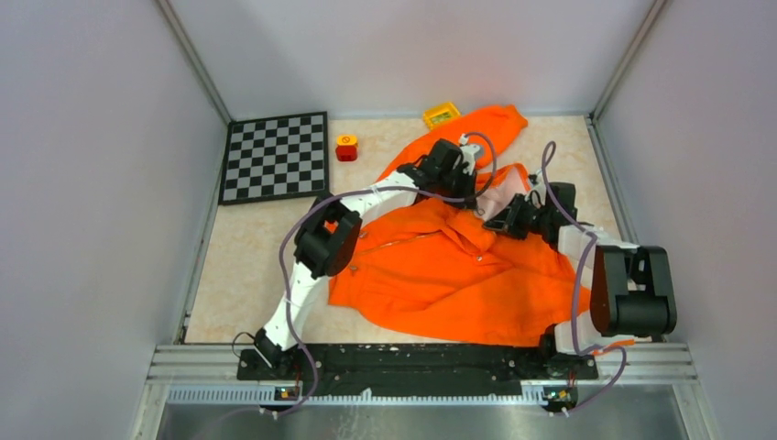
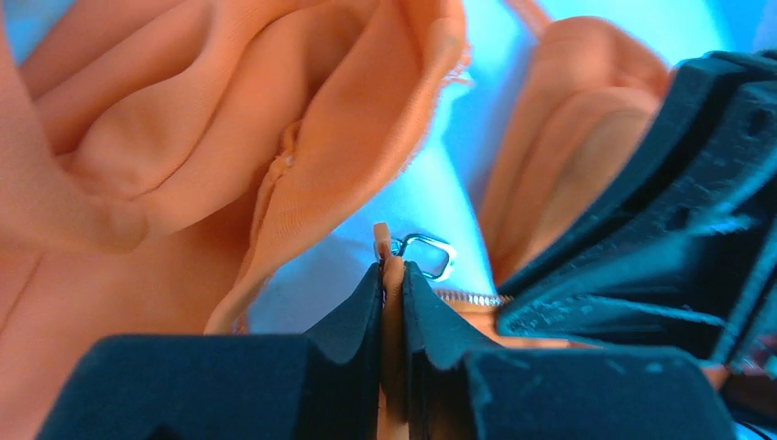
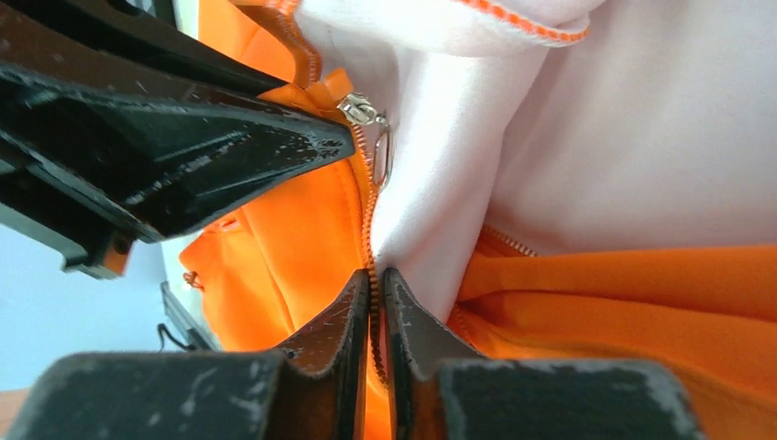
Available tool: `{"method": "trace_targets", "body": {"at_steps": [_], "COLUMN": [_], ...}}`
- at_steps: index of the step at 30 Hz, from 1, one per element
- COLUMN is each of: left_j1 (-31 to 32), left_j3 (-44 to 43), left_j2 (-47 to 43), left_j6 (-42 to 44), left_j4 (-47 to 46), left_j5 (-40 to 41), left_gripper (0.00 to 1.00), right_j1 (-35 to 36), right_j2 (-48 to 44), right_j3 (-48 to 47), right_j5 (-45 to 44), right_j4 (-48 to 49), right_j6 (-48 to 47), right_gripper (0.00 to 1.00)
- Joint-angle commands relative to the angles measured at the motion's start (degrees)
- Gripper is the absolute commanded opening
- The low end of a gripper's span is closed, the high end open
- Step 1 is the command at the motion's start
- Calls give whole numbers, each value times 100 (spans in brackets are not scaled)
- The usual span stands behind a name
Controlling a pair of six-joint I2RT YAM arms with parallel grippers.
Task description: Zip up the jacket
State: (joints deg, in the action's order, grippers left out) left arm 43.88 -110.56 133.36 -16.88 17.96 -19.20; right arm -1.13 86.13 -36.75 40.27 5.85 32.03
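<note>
table point(image 1: 247, 275): carries the jacket; checkerboard point(image 1: 275, 156) lies at the far-left corner, well apart.
jacket point(image 1: 458, 275): rumpled over the middle and right of the table. One part runs to the far edge, the lower fold lies near the near edge. Pale lining point(image 3: 596, 137) shows where the front is open.
work zone: far-right part of the jacket, where both tools meet just beside each other.
left tool point(image 2: 392, 302): clamped narrow on a thin orange strip right at the pull ring point(image 2: 403, 246). Can't tell if that strip is a pull tab or the tape edge.
right tool point(image 3: 376, 293): clamped narrow on the zipper point(image 3: 369, 220), on a single, unjoined row of teeth beside the slider point(image 3: 359, 108).
zipper state: teeth look unjoined, just one loose row between right tool and slider. Total length left to close isn't readable from these views.
step (judgement): zip not yet started. Right tool holds one open side of the zipper, left tool sits at the slider to drive it.
next move (judgement): fit the end of the other side into the slider, then pull the slider along the tooth line while the right tool keeps the tape taut. The grip must be on the pull itself, or the fabric just bunches. Watch the lining, it could catch.
</note>
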Motion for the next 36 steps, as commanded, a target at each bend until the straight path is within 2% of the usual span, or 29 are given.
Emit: {"method": "trace_targets", "body": {"at_steps": [1, 5, 8, 12, 17, 20, 22, 31, 36], "left_j1": [-482, -740, -918, -1021, -1012, -1008, -997, -1003, -1001], "left_j3": [519, 1198, 1730, 2297, 2319, 2270, 2272, 2399, 2378], "left_j2": [-523, -706, -655, -528, -329, -208, -172, -232, -233], "left_j6": [-939, -1825, -2918, -4444, -5291, -5859, -6008, -5859, -5809], "left_j4": [-1534, -3043, -4701, -7122, -8362, -9113, -9369, -9154, -9029], "left_j5": [-2100, -3136, -3850, -4365, -4566, -4653, -4679, -4615, -4556], "left_gripper": [14, 12, 10, 4, 2, 2, 1, 0, 0], "right_j1": [77, 77, 77, 77, 78, 77, 77, 3, 3], "right_j2": [-616, -833, -1102, -1587, -1963, -2198, -2178, -1446, -1485], "right_j3": [-181, -233, -245, -296, -356, -118, -76, -11, 288], "right_j5": [-542, -663, -775, -976, -673, -461, -283, 1247, 1461], "right_j4": [-561, -884, -938, -976, -648, 213, 584, 2266, 2958], "right_j6": [-476, -461, -278, -267, -440, -281, -108, 935, 1135], "right_gripper": [11, 13, 23, 37, 42, 50, 55, 62, 64]}}
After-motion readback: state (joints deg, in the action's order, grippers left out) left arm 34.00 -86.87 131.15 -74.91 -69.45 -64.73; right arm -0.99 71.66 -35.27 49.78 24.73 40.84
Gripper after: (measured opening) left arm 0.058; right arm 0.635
